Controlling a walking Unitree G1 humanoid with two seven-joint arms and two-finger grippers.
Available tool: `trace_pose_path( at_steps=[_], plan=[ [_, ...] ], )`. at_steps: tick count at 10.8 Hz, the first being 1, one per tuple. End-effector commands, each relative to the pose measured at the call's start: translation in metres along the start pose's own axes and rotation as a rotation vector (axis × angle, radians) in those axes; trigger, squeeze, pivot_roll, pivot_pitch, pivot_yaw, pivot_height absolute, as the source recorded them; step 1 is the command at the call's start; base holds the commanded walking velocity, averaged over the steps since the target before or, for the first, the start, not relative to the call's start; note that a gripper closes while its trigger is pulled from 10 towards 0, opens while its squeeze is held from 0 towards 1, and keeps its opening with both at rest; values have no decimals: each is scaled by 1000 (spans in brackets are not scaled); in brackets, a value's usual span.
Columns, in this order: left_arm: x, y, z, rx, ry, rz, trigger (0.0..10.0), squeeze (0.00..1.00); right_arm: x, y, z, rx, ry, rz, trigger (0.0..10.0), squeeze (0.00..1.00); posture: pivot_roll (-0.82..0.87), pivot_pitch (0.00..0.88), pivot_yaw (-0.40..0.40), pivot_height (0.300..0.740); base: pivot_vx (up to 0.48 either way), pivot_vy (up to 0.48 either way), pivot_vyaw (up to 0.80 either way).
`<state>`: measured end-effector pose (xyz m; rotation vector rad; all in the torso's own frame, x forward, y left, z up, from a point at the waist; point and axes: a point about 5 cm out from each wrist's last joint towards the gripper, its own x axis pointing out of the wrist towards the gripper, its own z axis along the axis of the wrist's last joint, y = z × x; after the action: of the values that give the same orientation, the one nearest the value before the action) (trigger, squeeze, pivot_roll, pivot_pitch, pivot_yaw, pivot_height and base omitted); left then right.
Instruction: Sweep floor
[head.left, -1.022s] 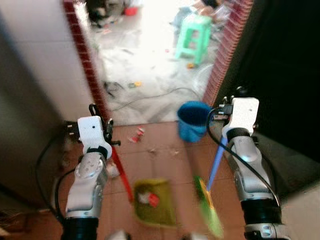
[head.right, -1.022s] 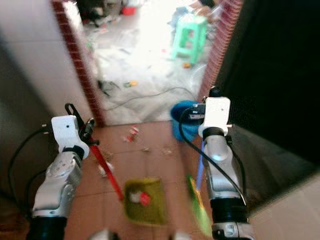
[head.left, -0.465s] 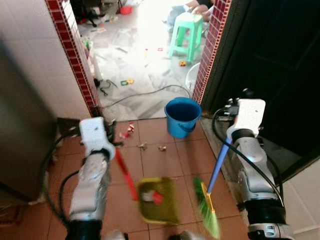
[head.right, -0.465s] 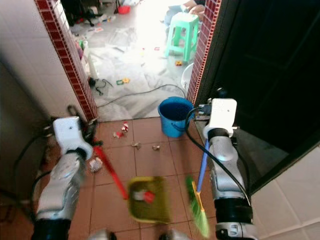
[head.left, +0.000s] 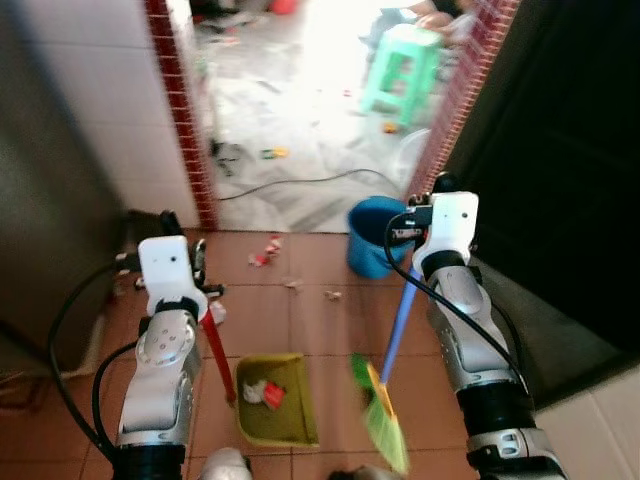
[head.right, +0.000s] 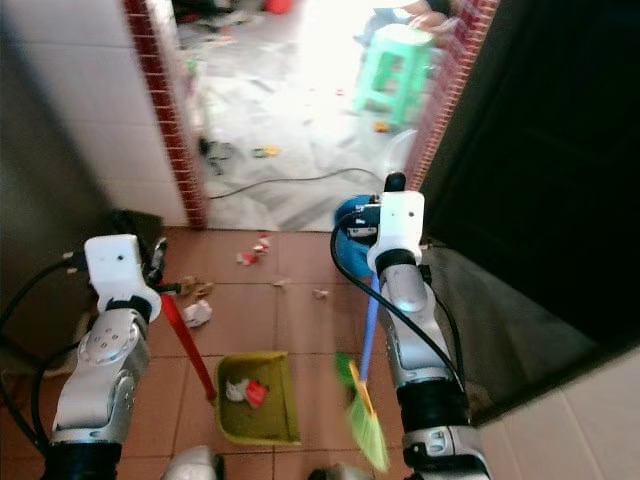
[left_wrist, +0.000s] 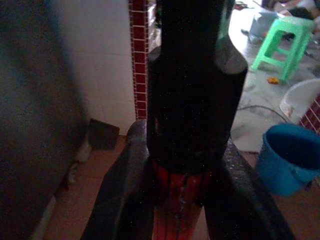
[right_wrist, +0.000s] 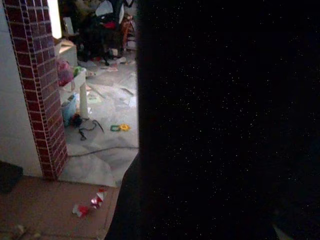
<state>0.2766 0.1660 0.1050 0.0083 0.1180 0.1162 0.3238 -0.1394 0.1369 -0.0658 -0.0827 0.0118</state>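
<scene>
Below doorway, broom (head.left: 384, 395) swung nearer dustpan (head.left: 272, 400)

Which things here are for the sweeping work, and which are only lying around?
For the job: broom in the right gripper; yellow-green dustpan on its red handle, in the left gripper; litter scraps on the tiles.

Just lying about: blue bucket; green stool; cable.
</scene>
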Motion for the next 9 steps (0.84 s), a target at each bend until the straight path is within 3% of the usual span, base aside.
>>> trace_pose_path(
  at_steps=[1,3,5,7,9],
  plan=[
    [-2,-7,18,10,-78,-48,10000,0,-1,-11,7,-18,-30,-47,10000,0,15,0,-47,740,0,0,0],
    [-6,-9,17,-67,-98,-93,10000,0,-16,-29,-4,-46,2,-91,10000,0,-34,0,-22,740,0,0,0],
    [4,-2,34,-148,-134,-56,10000,0,-21,-59,-13,-95,45,-176,10000,0,-47,0,-13,740,0,0,0],
    [6,3,50,-170,-190,-41,10000,0,-16,-63,-12,-108,41,-184,10000,0,-49,0,-6,740,0,0,0],
    [6,3,64,-200,-231,-41,10000,0,-13,-54,-12,-107,38,-169,10000,0,-42,0,-14,740,0,0,0]
  ],
)
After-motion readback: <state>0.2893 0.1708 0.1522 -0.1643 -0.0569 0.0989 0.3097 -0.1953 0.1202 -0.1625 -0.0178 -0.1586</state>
